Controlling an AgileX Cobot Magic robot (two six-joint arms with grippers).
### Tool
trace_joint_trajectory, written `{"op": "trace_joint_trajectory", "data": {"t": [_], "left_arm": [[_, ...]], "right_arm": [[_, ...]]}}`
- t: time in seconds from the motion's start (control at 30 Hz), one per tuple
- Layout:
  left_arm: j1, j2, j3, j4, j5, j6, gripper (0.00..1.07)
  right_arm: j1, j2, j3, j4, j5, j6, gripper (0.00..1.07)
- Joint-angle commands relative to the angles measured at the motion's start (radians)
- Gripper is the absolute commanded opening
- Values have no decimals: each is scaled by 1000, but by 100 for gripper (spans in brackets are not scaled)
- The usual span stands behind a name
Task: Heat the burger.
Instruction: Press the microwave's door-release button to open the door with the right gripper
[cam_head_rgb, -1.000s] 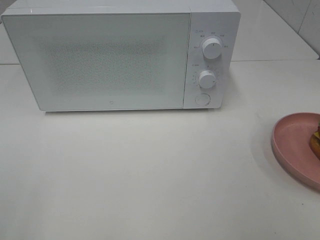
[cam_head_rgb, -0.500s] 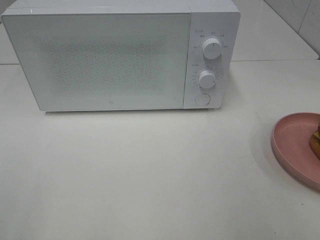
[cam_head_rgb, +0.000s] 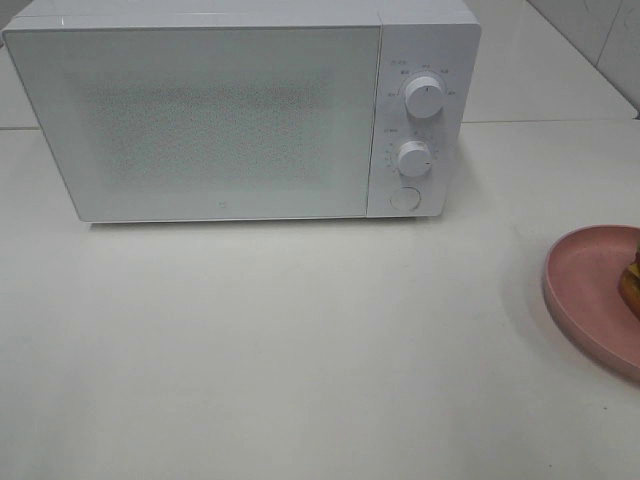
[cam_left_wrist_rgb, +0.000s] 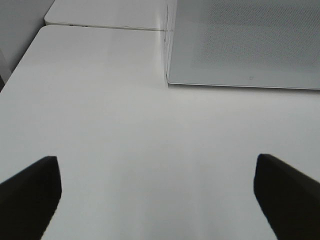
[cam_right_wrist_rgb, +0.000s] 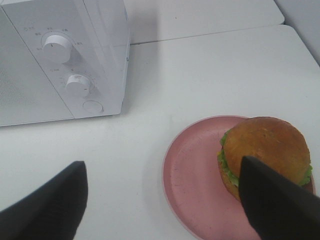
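Right tool (cam_right_wrist_rgb: 160, 167) spread near the burger (cam_right_wrist_rgb: 262, 147), left tool (cam_left_wrist_rgb: 155, 159) spread too, both empty; we guess shut microwave (cam_head_rgb: 200, 120) opens first.

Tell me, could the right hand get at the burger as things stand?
Probably yes. The right hand is open, and the burger sits uncovered on its plate just ahead, with nothing between them. The microwave stands off to the side.

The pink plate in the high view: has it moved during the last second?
No. The pink plate keeps the same place at the right edge, equally far from the microwave.
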Motion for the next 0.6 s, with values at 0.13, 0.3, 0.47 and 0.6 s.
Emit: {"op": "trace_joint_trajectory", "data": {"t": [0.13,0.3,0.47,0.6], "left_arm": [[2,-21,1,-1,-4,0,100],[2,-21,1,-1,-4,0,100],[2,-21,1,-1,-4,0,100],[2,-21,1,-1,-4,0,100]], "right_arm": [[-5,89,-2,2,-63,7,76],[-5,176,-2,2,-88,7,76],[-5,234,-2,-2,-135,8,76],[-5,286,48,-24,-288,8,76]]}}
